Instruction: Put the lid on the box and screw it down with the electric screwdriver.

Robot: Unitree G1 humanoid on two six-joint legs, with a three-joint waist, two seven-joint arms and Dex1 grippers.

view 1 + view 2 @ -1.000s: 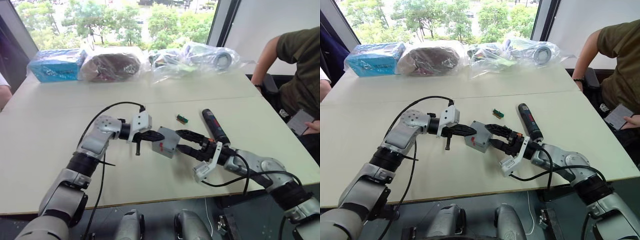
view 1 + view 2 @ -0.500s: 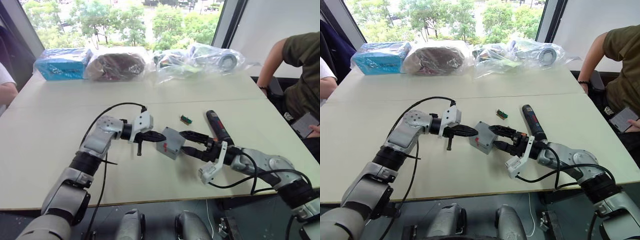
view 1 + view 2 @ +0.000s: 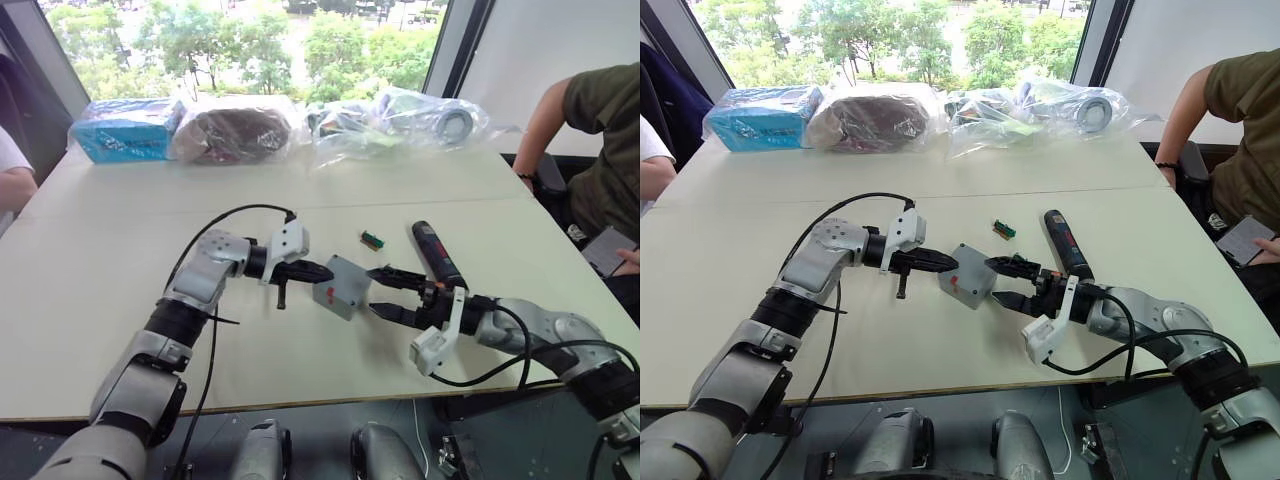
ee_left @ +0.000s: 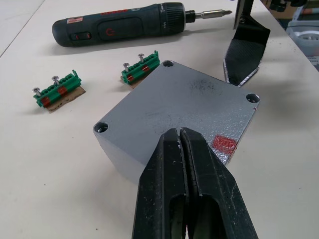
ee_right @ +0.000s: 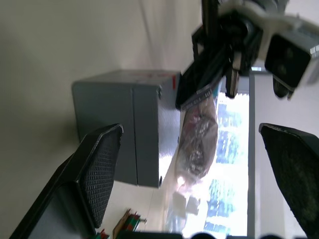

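The grey box (image 3: pixel 340 287) lies mid-table with a red mark on one side. The lid (image 4: pixel 184 99) sits on it, flat face up, with screw holes at the corners. A seam between the two parts shows in the right wrist view. My left gripper (image 3: pixel 322 271) is shut, its tips (image 4: pixel 179 132) touching the near edge of the lid. To the right of the box, my right gripper (image 3: pixel 387 292) stands open, a small gap from it. The electric screwdriver (image 3: pixel 432 254) lies on the table beyond my right gripper, untouched.
Small green-and-red blocks (image 4: pixel 140 65) lie between the box and the screwdriver, one (image 3: pixel 372 238) just behind the box. Plastic-wrapped items (image 3: pixel 395 115) and a blue package (image 3: pixel 122 128) line the far edge. A person (image 3: pixel 600 130) sits at the right. An arm (image 3: pixel 12 178) shows at the left.
My right gripper has moved only slightly, beside the box, and stays open. The left gripper stays shut against the box. The camera has shifted slightly.
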